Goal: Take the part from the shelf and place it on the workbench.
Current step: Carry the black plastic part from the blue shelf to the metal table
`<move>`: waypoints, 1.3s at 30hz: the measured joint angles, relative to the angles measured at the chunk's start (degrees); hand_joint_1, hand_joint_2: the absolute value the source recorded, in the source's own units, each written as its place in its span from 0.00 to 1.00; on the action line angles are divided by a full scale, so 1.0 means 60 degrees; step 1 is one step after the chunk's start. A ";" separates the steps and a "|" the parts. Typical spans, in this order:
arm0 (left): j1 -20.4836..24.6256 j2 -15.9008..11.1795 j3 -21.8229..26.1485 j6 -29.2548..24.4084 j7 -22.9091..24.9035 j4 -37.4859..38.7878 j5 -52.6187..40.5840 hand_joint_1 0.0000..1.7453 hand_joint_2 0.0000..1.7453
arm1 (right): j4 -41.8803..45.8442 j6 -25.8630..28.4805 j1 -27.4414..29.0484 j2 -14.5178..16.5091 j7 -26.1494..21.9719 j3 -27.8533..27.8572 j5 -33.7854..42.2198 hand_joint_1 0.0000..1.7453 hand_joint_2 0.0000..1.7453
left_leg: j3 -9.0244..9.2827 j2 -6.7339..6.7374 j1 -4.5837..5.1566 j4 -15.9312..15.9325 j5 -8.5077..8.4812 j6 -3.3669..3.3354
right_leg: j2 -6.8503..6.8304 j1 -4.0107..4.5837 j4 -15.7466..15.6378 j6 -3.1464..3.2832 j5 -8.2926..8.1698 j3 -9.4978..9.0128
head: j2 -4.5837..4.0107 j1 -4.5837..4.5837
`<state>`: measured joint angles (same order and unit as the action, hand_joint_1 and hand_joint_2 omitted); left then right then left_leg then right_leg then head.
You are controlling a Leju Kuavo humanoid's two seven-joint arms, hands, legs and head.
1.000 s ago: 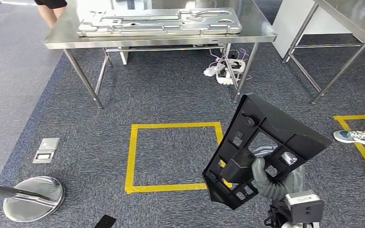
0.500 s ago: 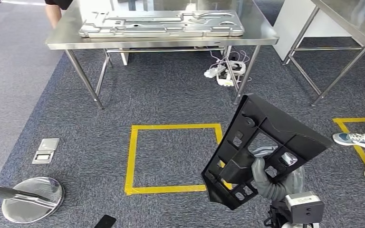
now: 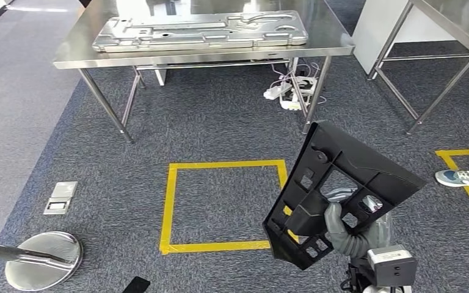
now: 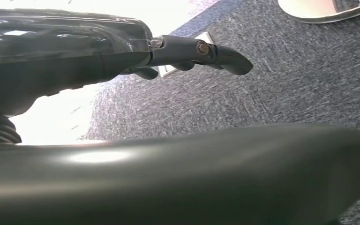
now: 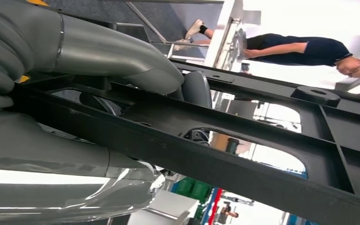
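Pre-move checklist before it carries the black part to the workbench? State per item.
1. Grip: right robot hand holds the black plastic part, fingers wrapped over a frame bar in the right wrist view. Ok.
2. Left robot hand holds nothing, fingers apart. Ok.
3. Path: carpet and yellow tape square between the robot and the steel workbench show no obstacles. Ok.
4. Landing spot: large metal panel covers part of the workbench top; enough free space cannot tell.
5. Bystander: person's shoes near the right side. Not ok until they step back.
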<state>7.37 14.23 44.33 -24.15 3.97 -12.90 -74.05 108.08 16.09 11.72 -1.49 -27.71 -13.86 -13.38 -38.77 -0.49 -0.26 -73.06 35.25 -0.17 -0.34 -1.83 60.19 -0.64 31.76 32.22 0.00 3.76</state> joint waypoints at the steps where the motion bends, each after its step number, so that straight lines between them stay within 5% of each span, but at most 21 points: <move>1: -0.0001 0.0000 0.0000 0.0000 -0.0001 0.0000 0.0000 0.00 1.00 | 0.0000 0.0000 -0.0002 0.0000 0.0000 0.0000 0.0000 1.00 1.00 | 0.0210 0.0000 0.0013 0.0617 -0.0447 -0.0065 | 0.0003 0.0002 -0.0005 -0.0012 0.0051 -0.0075 | 0.0000 0.0000; 3: 0.0003 -0.0002 0.0000 -0.0002 -0.0002 0.0000 0.0000 0.00 1.00 | -0.0002 0.0000 -0.0010 0.0000 -0.0003 0.0002 0.0000 1.00 1.00 | 0.0586 0.0011 0.0080 0.1614 -0.0990 -0.0204 | 0.0010 0.0007 -0.0019 -0.0062 0.0134 -0.0165 | 0.0000 0.0001; 7: 0.0012 -0.0004 -0.0005 -0.0004 0.0001 0.0000 0.0002 0.00 1.00 | 0.0001 0.0000 -0.0005 0.0006 -0.0007 0.0004 0.0001 1.00 1.00 | 0.0797 0.0020 0.0135 0.2118 -0.0847 -0.0392 | 0.0003 -0.0003 0.0081 -0.0298 0.0083 -0.0144 | 0.0000 -0.0005; 9: 0.0001 -0.0003 -0.0004 -0.0003 0.0001 0.0000 0.0002 0.00 1.00 | 0.0001 0.0000 -0.0028 0.0005 -0.0008 -0.0003 0.0001 1.00 1.00 | 0.0959 0.0011 0.0080 0.2209 -0.0828 -0.0448 | 0.0005 0.0005 0.0450 -0.0350 0.0284 -0.0049 | 0.0000 -0.0013; 12: 0.0004 0.0004 -0.0004 0.0000 0.0002 0.0000 0.0002 0.00 1.00 | -0.0005 0.0000 -0.0047 0.0001 -0.0007 -0.0015 0.0004 1.00 1.00 | 0.1095 0.0013 0.0082 0.2241 -0.0749 -0.0520 | 0.0022 0.0023 0.1918 -0.0379 0.0995 0.0780 | 0.0000 -0.0021; 14: -0.0010 0.0004 -0.0002 0.0000 0.0002 0.0000 0.0004 0.00 1.00 | -0.0014 0.0000 -0.0022 -0.0004 -0.0007 -0.0015 0.0004 1.00 1.00 | 0.1197 0.0011 0.0099 0.2240 -0.0647 -0.0525 | 0.0024 0.0029 0.2371 -0.0400 0.0959 0.1185 | 0.0000 -0.0022; 17: -0.0028 0.0009 -0.0001 -0.0002 0.0000 0.0000 0.0004 0.00 1.00 | -0.0023 0.0000 -0.0010 -0.0005 -0.0007 -0.0016 0.0004 1.00 1.00 | 0.1480 0.0003 0.0102 0.2244 -0.0434 -0.0452 | 0.0022 0.0056 0.0969 -0.0359 -0.0111 0.0752 | 0.0000 -0.0018; 18: -0.0026 0.0012 -0.0001 -0.0004 -0.0002 0.0000 0.0004 0.00 1.00 | -0.0027 0.0000 -0.0013 -0.0005 -0.0008 -0.0017 0.0004 1.00 1.00 | 0.1544 0.0003 0.0103 0.2241 -0.0369 -0.0408 | 0.0017 0.0087 0.0487 -0.0317 -0.0244 0.0589 | 0.0000 -0.0024; 23: -0.0025 0.0035 -0.0003 -0.0010 -0.0005 0.0000 0.0007 0.00 1.00 | -0.0021 0.0000 0.0023 0.0003 -0.0006 -0.0007 0.0002 1.00 1.00 | 0.1679 0.0018 0.0110 0.2007 -0.0231 -0.0168 | 0.0003 0.0088 0.0000 -0.0024 -0.0160 0.0257 | 0.0000 -0.0026; 25: 0.0004 0.0033 -0.0004 -0.0015 -0.0005 0.0000 0.0007 0.00 1.00 | -0.0006 0.0000 0.0008 0.0015 -0.0009 -0.0006 0.0002 1.00 1.00 | 0.1289 0.0019 0.0075 0.1221 -0.0085 -0.0065 | -0.0011 0.0026 -0.0046 0.0046 -0.0037 0.0028 | 0.0000 -0.0002; 27: 0.0011 0.0031 -0.0002 -0.0018 -0.0004 0.0000 0.0010 0.00 1.00 | -0.0004 0.0000 0.0011 0.0018 -0.0011 -0.0005 0.0001 1.00 1.00 | 0.0498 0.0019 0.0005 0.0067 0.0335 0.0071 | -0.0011 0.0007 -0.0054 0.0072 0.0139 -0.0163 | 0.0000 0.0015; 29: -0.0028 0.0029 0.0000 -0.0018 -0.0002 0.0000 0.0014 0.00 1.00 | -0.0004 0.0000 0.0027 0.0018 -0.0011 -0.0004 0.0000 1.00 1.00 | -0.0126 0.0021 -0.0048 -0.0479 0.0634 0.0153 | 0.0011 -0.0013 -0.0054 0.0052 0.0336 -0.0391 | 0.0000 0.0017; 31: -0.0060 0.0029 0.0000 -0.0018 -0.0002 0.0000 0.0015 0.00 1.00 | -0.0004 0.0000 0.0031 0.0018 -0.0011 -0.0004 0.0000 1.00 1.00 | -0.0255 0.0025 -0.0071 0.0109 0.0253 0.0166 | 0.0035 -0.0046 -0.0054 -0.0008 0.0578 -0.0706 | 0.0000 0.0018; 33: -0.0098 0.0026 0.0001 -0.0017 -0.0002 0.0001 0.0015 0.00 1.00 | -0.0012 0.0000 0.0031 0.0018 -0.0009 -0.0004 0.0000 1.00 1.00 | -0.0221 0.0054 -0.0055 0.1125 -0.0785 0.0114 | 0.0044 -0.0068 -0.0065 -0.0110 0.0838 -0.0987 | 0.0000 0.0016; 35: -0.0132 0.0020 0.0004 -0.0015 0.0002 0.0003 0.0016 0.00 1.00 | -0.0016 0.0000 0.0034 0.0022 -0.0008 -0.0001 0.0003 1.00 1.00 | -0.0230 0.0100 0.0011 0.1569 -0.1352 -0.0011 | 0.0060 -0.0072 -0.0110 -0.0260 0.1017 -0.1153 | 0.0000 0.0020; 37: -0.0118 0.0016 0.0005 -0.0016 0.0001 0.0004 0.0015 0.00 1.00 | -0.0001 -0.0001 0.0027 0.0027 -0.0012 0.0000 0.0003 1.00 1.00 | -0.0105 0.0101 0.0045 0.1625 -0.1221 -0.0174 | 0.0072 -0.0075 -0.0063 -0.0428 0.0956 -0.1235 | 0.0000 0.0030; 39: -0.0083 0.0015 0.0004 -0.0025 -0.0006 0.0004 0.0013 0.00 1.00 | 0.0006 -0.0002 0.0007 0.0027 -0.0015 -0.0005 0.0000 1.00 1.00 | 0.0205 0.0073 0.0012 0.1784 -0.1104 -0.0327 | 0.0070 -0.0073 0.0624 -0.0514 0.0647 -0.0974 | 0.0000 0.0026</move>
<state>6.87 14.32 44.35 -24.30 3.93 -12.87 -73.97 108.12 16.08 11.77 -1.32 -27.80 -13.88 -13.38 -37.55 -0.05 -0.19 -62.35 28.63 -2.13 0.08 -2.26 63.94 -3.72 35.64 26.38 0.00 3.91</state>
